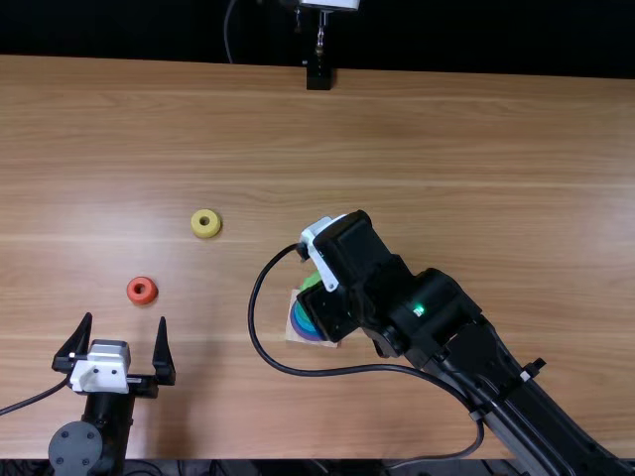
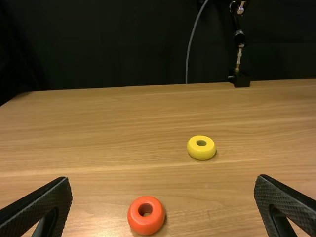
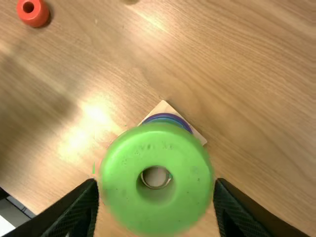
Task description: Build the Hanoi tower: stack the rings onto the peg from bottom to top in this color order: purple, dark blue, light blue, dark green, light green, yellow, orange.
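Gaping at nine o'clock from the wooden base (image 3: pixel 165 106), the left gripper (image 1: pixel 125 318) was empty. The right gripper (image 3: pixel 156 183) pinched the green ring (image 3: pixel 155 144) above that base. It seemed light, hard and slippery, best squeezed across its fat sides. Farther off sat the orange ring (image 1: pixel 132 291), nine o'clock, then the yellow ring (image 1: pixel 205 232), ten.

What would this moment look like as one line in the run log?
Right tool: holding light green ring over wooden base | purple ring: on base | left tool: open, empty | orange ring, yellow ring: on table
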You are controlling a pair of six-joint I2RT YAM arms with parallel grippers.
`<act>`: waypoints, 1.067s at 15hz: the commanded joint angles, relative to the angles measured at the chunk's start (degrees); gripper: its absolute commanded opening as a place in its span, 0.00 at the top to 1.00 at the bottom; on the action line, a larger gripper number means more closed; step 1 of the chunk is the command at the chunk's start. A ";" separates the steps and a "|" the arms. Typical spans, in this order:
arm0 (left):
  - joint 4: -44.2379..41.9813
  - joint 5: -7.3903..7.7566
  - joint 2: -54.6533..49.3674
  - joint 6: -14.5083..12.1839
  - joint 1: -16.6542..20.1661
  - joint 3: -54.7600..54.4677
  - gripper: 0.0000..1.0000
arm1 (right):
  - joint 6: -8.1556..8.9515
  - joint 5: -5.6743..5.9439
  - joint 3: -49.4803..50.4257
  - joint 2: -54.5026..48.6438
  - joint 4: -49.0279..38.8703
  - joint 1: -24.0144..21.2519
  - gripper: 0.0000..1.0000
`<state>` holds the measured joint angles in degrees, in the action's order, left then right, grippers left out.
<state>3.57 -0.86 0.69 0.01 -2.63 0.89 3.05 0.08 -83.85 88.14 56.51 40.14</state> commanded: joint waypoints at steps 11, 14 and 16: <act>0.75 0.13 -0.69 -0.54 -0.18 -0.89 0.00 | -0.20 5.30 1.41 0.98 -28.82 -12.72 0.00; 0.75 0.13 -0.69 -0.54 -0.18 -0.89 0.00 | -0.41 4.88 7.04 -4.64 -38.31 -21.68 0.00; 0.75 0.13 -0.69 -0.54 -0.18 -0.89 0.00 | -0.52 4.56 13.54 -14.57 -43.79 -25.29 0.00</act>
<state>3.53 -0.86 0.67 0.01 -2.63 0.89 2.83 4.93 -70.50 78.50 13.10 15.33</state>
